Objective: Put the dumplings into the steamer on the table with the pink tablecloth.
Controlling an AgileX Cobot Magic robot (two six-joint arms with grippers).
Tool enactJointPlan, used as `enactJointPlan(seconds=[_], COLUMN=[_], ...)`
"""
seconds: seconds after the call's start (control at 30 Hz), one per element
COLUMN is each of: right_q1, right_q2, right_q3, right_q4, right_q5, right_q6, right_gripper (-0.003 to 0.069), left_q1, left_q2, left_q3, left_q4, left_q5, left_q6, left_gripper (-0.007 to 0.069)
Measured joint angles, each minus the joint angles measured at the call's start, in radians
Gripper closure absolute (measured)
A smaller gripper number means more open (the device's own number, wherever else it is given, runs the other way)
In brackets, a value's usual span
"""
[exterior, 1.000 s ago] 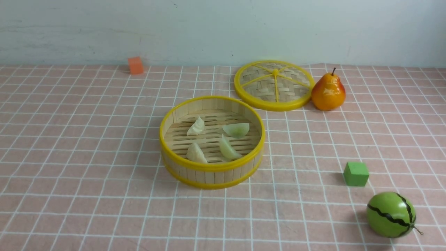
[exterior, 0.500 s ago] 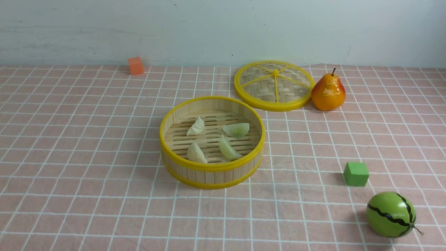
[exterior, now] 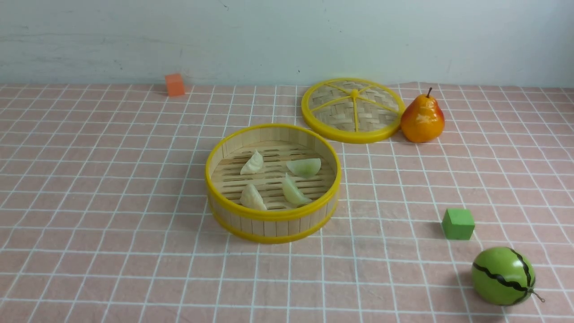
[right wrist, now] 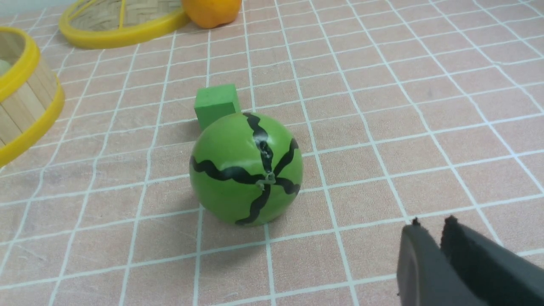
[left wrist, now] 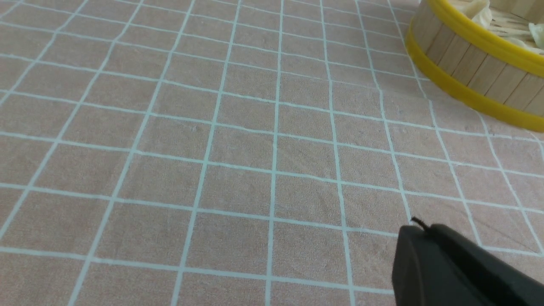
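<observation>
Okay, we've got the pink tablecloth (exterior: 134,269) spread out, steamer (exterior: 273,226) on it, lid (exterior: 332,110) behind. Our left gripper (left wrist: 418,226) is pressed together; right gripper (right wrist: 433,223) slightly spread. Watermelon (exterior: 502,276) right, pear (exterior: 423,119) beside lid, green cube (exterior: 458,224) near watermelon, orange cube (exterior: 175,84) far left, four dumplings (exterior: 253,197) inside steamer.

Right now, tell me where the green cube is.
In the front view, the green cube sits on the pink cloth at the right, just beyond the striped melon.

4 pale pleated crescent dumplings (exterior: 253,197), apart inside round yellow-rimmed bamboo steamer (exterior: 273,226), on white-gridded pink tablecloth (exterior: 134,251)
</observation>
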Motion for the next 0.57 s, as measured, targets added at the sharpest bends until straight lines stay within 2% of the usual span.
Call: enactJointPlan(seconds=[0.57], right_q1=[0.0], right_q2=[0.0], right_q3=[0.0], right_q4=[0.0], right_q5=[0.0], right_q6=[0.0], right_gripper=[0.0554], left_q1=[0.0], left_q2=[0.0], left_q3=[0.0], left_q4=[0.0], left_q5=[0.0], left_q6=[0.0], left_gripper=[0.0638])
